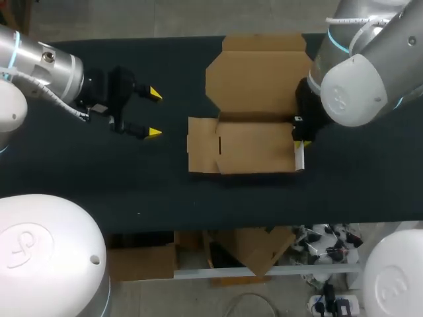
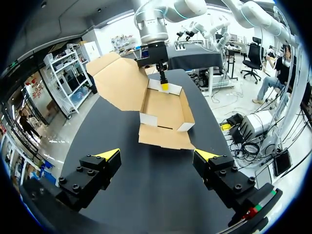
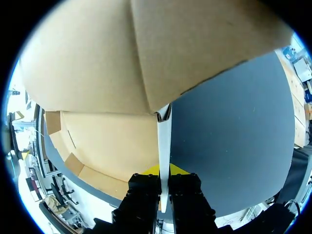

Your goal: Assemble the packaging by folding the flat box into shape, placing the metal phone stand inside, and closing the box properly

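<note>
The brown cardboard box (image 1: pixel 254 144) sits in the middle of the table, partly folded, with its big lid (image 1: pixel 258 72) laid open towards the far side. My right gripper (image 1: pixel 302 141) is shut on the box's right side wall (image 1: pixel 299 158). In the right wrist view the wall's thin white edge (image 3: pixel 164 141) runs up from between the fingers (image 3: pixel 146 187), with the box's inside (image 3: pixel 107 141) beside it. My left gripper (image 1: pixel 153 113) hangs open to the left of the box, apart from it. From the left wrist, the box (image 2: pixel 165 109) lies well ahead of its gripper (image 2: pixel 157 155). No phone stand is in view.
The box's left flap (image 1: pixel 201 153) lies flat on the black table (image 1: pixel 99 178), pointing towards my left gripper. Bare tabletop lies between that gripper and the flap, and along the front edge.
</note>
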### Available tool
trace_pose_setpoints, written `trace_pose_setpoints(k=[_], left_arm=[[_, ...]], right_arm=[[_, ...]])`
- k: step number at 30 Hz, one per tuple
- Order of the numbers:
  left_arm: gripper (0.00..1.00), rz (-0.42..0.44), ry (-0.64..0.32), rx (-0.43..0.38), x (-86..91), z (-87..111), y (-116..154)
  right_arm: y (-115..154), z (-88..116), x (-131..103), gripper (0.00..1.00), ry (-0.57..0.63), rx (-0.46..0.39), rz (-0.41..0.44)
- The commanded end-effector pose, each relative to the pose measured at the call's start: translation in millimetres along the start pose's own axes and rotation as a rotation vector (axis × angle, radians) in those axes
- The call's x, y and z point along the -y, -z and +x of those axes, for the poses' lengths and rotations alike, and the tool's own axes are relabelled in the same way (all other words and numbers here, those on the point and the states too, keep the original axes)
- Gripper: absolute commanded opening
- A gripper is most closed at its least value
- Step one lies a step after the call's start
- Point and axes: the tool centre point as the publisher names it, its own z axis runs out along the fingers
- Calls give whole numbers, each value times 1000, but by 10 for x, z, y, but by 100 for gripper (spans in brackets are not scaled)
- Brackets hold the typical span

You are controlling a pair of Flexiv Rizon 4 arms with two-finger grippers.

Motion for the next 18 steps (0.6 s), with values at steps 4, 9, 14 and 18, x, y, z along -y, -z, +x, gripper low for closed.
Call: trace_pose_setpoints(k=[4,9,14,18], left_arm=[[100,-3,0,-3,4,-3,6],[100,-3,0,-3,4,-3,6],[100,-3,0,-3,4,-3,6],[100,-3,0,-3,4,-3,6]], right_arm=[[-116,39,-62,0,-3,-14,72],[-138,32,-103,0,-12,-9,127],[-148,49,-141,0,-7,0,169],[-179,86,-145,0,4,6,196]])
